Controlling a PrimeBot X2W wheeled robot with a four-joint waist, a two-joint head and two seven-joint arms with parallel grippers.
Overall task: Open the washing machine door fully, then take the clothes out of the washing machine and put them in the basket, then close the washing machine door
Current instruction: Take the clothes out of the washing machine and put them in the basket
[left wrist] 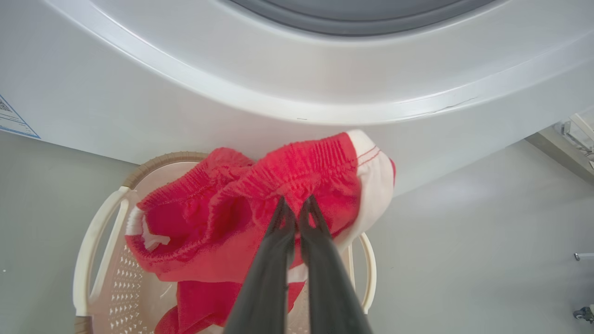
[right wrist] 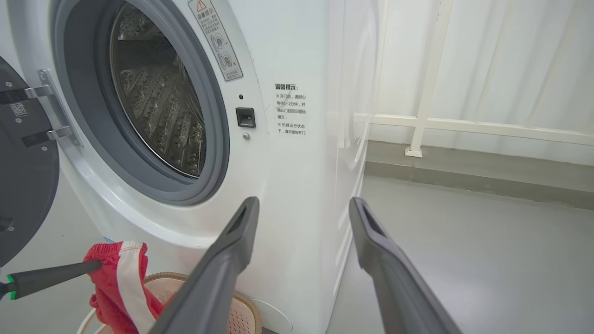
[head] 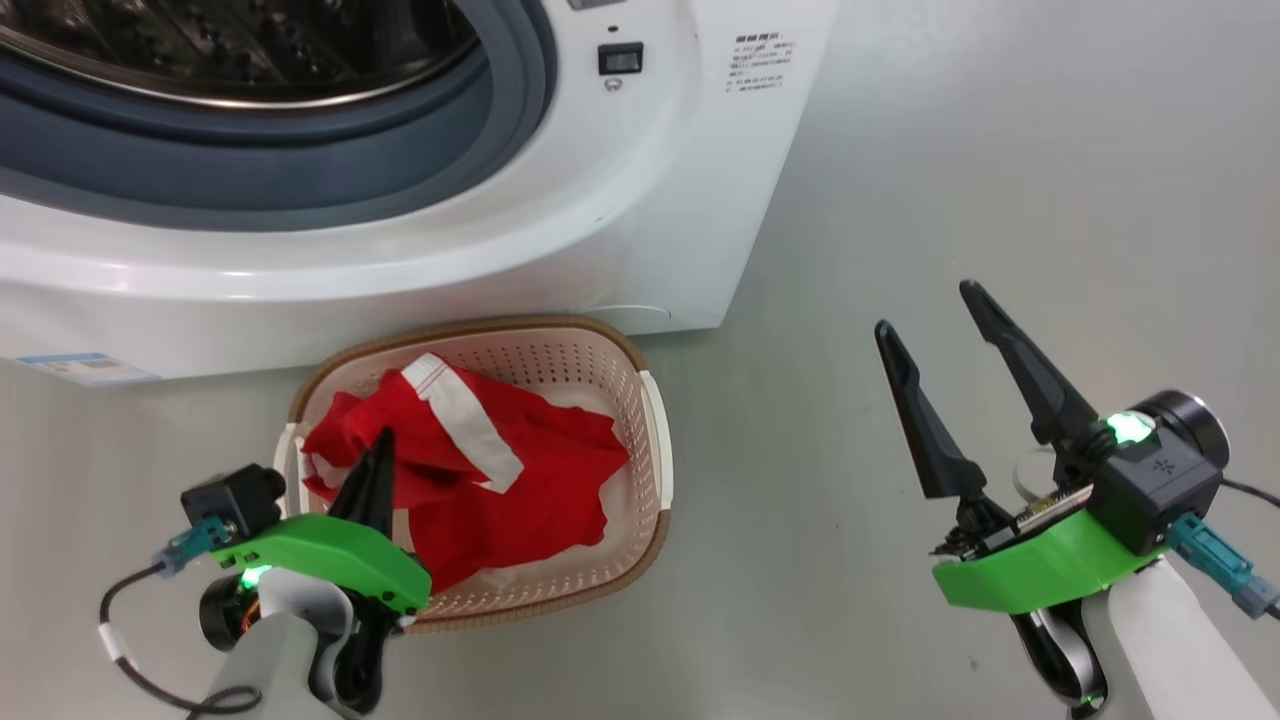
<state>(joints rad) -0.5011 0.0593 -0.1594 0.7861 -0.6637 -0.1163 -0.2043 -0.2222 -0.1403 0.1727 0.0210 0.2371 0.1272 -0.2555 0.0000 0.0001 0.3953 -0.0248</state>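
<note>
- At the lower left of the head view, the left gripper [head: 381,452] is seen on a pale forearm rising from the bottom edge, with its green housing tilted and its fingers pointing up and away over the near side of the basket [head: 655,420].
- Its two dark fingers are pressed together and clamped on a gathered red edge of the clothes [head: 480,450]; in the left wrist view the pinch is seen at the elastic band, beside a white trim strip.
- At the lower right of the head view, the right gripper [head: 928,310] is held over bare grey floor [head: 900,180], well apart from the basket, with its fingers spread wide and nothing between them.
- The clothes are bunched over the basket: from the right wrist view they are seen hanging from the left gripper's tip, with the lower folds reaching down inside the basket.
- The basket is set on the floor just in front of the washing machine [head: 620,200], below its opening.
- The machine's grey gasket [head: 300,170] and steel drum [right wrist: 158,102] are exposed, and no fabric can be made out in the visible part of the drum.
- The washing machine door [right wrist: 23,185] is seen swung open on its hinge at the left edge of the right wrist view.
</note>
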